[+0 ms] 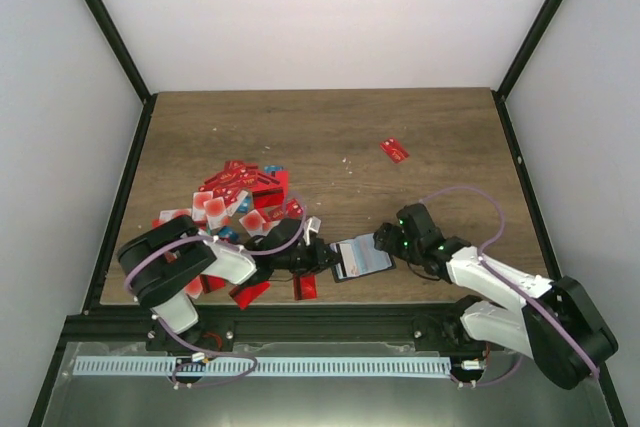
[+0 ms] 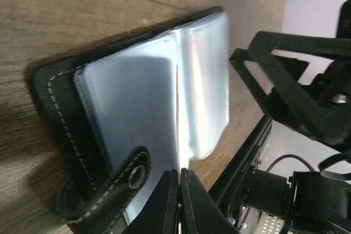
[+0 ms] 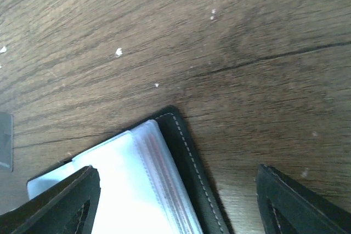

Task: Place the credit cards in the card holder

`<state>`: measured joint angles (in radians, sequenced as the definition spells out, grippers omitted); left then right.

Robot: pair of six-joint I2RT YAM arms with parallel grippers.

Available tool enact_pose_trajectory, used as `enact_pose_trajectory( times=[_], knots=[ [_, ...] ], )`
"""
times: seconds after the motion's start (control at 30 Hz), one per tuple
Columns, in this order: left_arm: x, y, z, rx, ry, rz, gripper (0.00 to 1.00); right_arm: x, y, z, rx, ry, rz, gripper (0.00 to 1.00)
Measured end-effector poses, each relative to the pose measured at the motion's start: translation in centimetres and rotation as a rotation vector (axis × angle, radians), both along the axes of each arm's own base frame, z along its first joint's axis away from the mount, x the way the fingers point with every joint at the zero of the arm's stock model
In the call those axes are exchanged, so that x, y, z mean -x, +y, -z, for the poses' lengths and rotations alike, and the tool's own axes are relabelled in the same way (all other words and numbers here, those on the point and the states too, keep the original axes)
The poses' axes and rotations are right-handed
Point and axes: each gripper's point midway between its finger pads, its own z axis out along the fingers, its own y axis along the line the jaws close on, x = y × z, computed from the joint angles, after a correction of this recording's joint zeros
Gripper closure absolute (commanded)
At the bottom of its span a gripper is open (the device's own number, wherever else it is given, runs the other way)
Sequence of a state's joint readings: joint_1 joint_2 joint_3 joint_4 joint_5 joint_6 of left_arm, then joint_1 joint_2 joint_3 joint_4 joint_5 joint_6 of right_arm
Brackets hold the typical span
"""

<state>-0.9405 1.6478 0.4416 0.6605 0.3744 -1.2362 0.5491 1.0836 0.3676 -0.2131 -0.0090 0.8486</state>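
Observation:
The black card holder (image 1: 362,259) lies open near the table's front edge, its clear sleeves facing up. My left gripper (image 1: 322,257) is at its left side, shut on a thin credit card (image 2: 178,114) seen edge-on, the card's far edge down at the sleeves (image 2: 137,108). My right gripper (image 1: 388,240) is open at the holder's right corner (image 3: 184,146). One finger (image 3: 60,206) is over the sleeves and the other (image 3: 296,204) is over bare wood. A pile of mostly red credit cards (image 1: 245,199) lies to the left.
One red card (image 1: 394,150) lies alone at the back right. Two red cards (image 1: 305,287) (image 1: 250,294) lie near the front edge by the left arm. The black frame rail (image 1: 300,317) runs along the front. A grey card edge (image 3: 4,141) shows at the left.

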Motion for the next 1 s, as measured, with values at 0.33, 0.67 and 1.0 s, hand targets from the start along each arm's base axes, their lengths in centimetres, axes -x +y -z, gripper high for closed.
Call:
enact_pose_trajectory(
  times=[0.33,0.67,1.0],
  knots=[
    [0.2,-1.3,1.2,0.028,0.062,0.031,0.96,-0.2,1.3,-0.2,-0.072,-0.023,-0.035,0.21],
    [0.3,-2.1,0.6,0.063,0.06,0.057,0.96,0.1,1.9,-0.3,-0.112,-0.027,-0.062,0.22],
    [-0.1,-2.6,0.3,0.072,0.053,0.057,0.96,0.7,2.7,-0.4,-0.167,-0.034,-0.098,0.22]
  ],
)
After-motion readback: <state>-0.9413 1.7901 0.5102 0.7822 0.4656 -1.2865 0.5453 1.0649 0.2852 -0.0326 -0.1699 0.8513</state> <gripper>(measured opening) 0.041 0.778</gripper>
